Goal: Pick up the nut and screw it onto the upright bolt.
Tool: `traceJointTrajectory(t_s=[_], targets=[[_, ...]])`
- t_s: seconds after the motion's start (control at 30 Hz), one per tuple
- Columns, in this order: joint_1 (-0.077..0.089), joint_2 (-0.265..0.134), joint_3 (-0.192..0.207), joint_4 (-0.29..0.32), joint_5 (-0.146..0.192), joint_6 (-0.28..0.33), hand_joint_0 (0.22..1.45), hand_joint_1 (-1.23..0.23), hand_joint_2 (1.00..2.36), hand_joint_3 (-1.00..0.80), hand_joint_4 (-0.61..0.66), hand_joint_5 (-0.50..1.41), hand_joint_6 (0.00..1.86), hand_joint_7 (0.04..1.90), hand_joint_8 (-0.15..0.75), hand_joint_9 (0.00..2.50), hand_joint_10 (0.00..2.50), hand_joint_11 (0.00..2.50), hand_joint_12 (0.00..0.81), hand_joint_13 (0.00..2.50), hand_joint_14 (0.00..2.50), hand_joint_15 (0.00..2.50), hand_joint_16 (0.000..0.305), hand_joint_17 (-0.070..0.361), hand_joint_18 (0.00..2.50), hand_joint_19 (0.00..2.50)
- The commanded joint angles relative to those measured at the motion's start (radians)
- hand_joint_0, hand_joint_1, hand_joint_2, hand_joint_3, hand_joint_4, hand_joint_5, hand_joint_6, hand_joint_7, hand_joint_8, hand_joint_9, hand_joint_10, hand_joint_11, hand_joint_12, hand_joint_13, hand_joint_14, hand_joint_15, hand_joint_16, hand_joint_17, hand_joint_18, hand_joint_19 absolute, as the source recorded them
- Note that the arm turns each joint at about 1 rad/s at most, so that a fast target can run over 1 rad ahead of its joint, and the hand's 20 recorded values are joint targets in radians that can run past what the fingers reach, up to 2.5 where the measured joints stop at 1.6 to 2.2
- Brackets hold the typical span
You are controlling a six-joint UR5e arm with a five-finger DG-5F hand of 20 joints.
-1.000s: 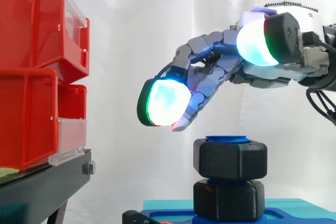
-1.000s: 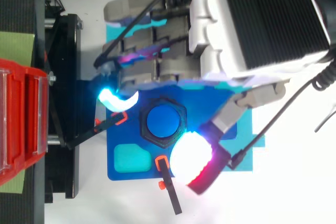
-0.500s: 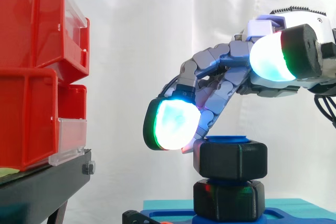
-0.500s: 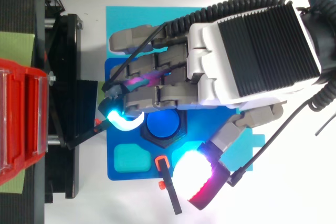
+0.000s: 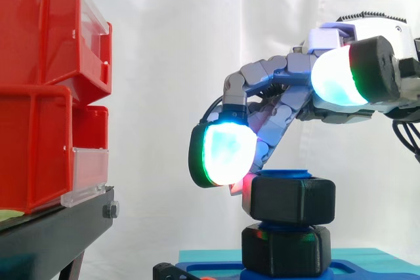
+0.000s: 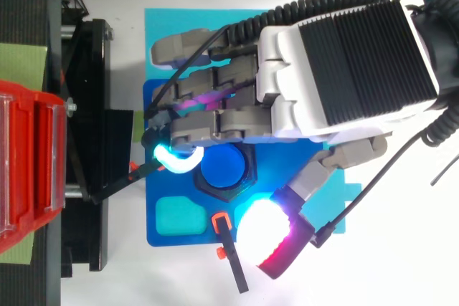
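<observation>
Two red bins (image 5: 39, 96) sit stacked on a black stand (image 5: 46, 234) before a white curtain (image 5: 170, 31), near a teal mat (image 6: 179, 23).

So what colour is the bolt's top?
The bolt top is blue, clearest in the top view.

Matt, faintly grainy black plastic is being shown by the nut (image 5: 292, 200), smooth blue plastic by the bolt (image 6: 222, 168), glossy red plastic by the bins (image 5: 36, 142).

The hand (image 6: 287, 98) hides part of the nut (image 5: 292, 200) from above.
</observation>
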Motion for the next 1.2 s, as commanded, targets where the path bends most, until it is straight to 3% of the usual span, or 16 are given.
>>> traceJointTrajectory(t_s=[0.0, 0.17, 0.47, 0.77, 0.9, 0.97, 1.0, 1.17], targets=[[-0.007, 0.0, -0.016, 0.002, 0.0, 0.0, 0.52, -0.22, 1.0, -0.5, 0.21, -0.03, 0.5, 1.18, 0.262, 0.92, 0.0, 0.0, 0.221, 0.6, 0.0, 0.0, 0.017, 0.039, 0.2, 0.0], [-0.008, 0.0, -0.034, 0.008, 0.0, 0.0, 0.53, -0.25, 1.0, -0.5, 0.2, -0.01, 0.5, 1.29, 0.273, 0.99, 0.0, 0.0, 0.208, 0.64, 0.0, 0.0, 0.015, 0.035, 0.24, 0.0], [-0.028, 0.0, -0.039, 0.022, 0.0, 0.001, 0.54, -0.27, 1.0, -0.5, 0.19, 0.03, 0.5, 1.48, 0.275, 1.1, 0.0, 0.0, 0.195, 0.73, 0.0, 0.0, 0.012, 0.027, 0.32, 0.0], [-0.05, 0.0, -0.039, 0.024, -0.003, 0.001, 0.55, -0.27, 1.0, -0.5, 0.13, 0.04, 0.64, 1.19, 0.257, 1.23, 0.0, 0.0, 0.162, 0.84, 0.0, 0.0, 0.007, 0.016, 0.44, 0.0], [-0.053, 0.0, -0.034, 0.025, -0.006, 0.003, 0.55, -0.26, 1.0, -0.5, 0.15, 0.03, 0.62, 1.22, 0.262, 1.23, 0.0, 0.0, 0.164, 0.84, 0.0, 0.0, 0.007, 0.016, 0.45, 0.0], [-0.056, 0.0, -0.024, 0.025, -0.01, 0.004, 0.54, -0.24, 1.0, -0.5, 0.18, 0.04, 0.51, 1.44, 0.269, 1.2, 0.0, 0.0, 0.176, 0.82, 0.0, 0.0, 0.008, 0.019, 0.42, 0.0], [-0.054, 0.0, -0.002, 0.02, -0.017, 0.003, 0.54, -0.24, 1.0, -0.5, 0.18, 0.03, 0.5, 1.44, 0.27, 1.2, 0.0, 0.0, 0.181, 0.82, 0.0, 0.0, 0.009, 0.02, 0.42, 0.0], [-0.044, 0.0, 0.012, 0.028, -0.025, 0.001, 0.53, -0.22, 1.0, -0.5, 0.19, -0.02, 0.5, 1.2, 0.264, 1.11, 0.0, 0.0, 0.196, 0.76, 0.0, 0.0, 0.012, 0.028, 0.36, 0.0]])
